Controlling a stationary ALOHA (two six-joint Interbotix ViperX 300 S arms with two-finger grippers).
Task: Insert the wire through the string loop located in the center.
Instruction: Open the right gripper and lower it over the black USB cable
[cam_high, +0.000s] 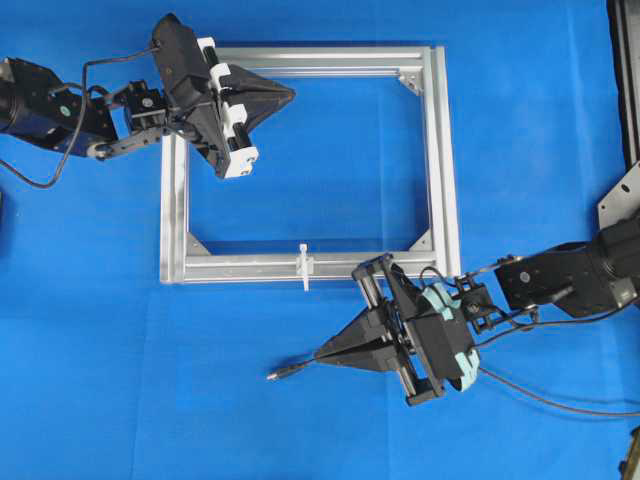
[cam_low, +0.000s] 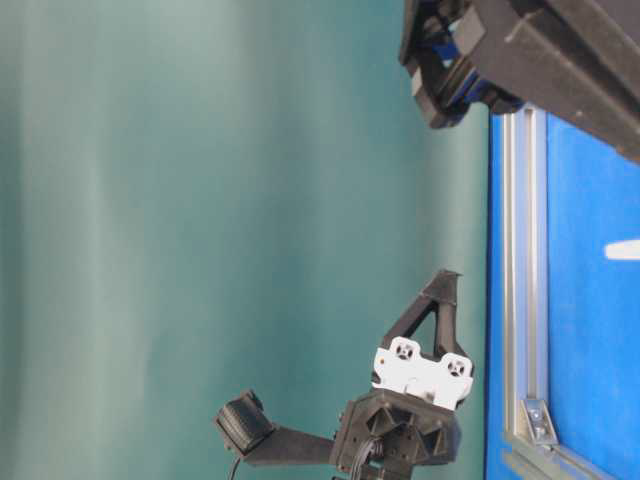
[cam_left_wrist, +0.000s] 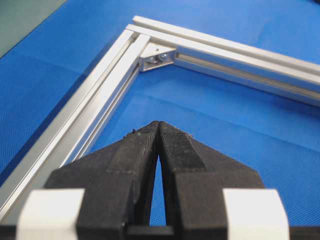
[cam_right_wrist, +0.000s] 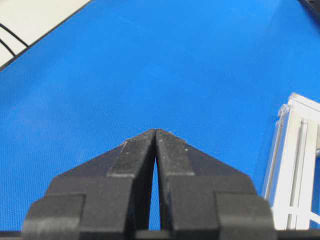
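Note:
The wire lies on the blue mat; its plug (cam_high: 276, 375) is at the front, and its cable runs right, passing under my right gripper. The white string loop (cam_high: 304, 265) sits mid-way along the near bar of the silver frame (cam_high: 440, 150); it also shows in the table-level view (cam_low: 622, 249). My right gripper (cam_high: 319, 356) is shut and empty, above the mat just right of the plug; no wire shows between its jaws in the right wrist view (cam_right_wrist: 155, 131). My left gripper (cam_high: 290, 93) is shut and empty over the frame's far left corner, as the left wrist view (cam_left_wrist: 158, 124) shows.
Silver corner brackets (cam_high: 409, 77) sit inside the frame's corners; one shows in the left wrist view (cam_left_wrist: 157, 56). The frame's end is at the right of the right wrist view (cam_right_wrist: 295, 165). A black metal stand (cam_high: 625, 80) is at the right edge.

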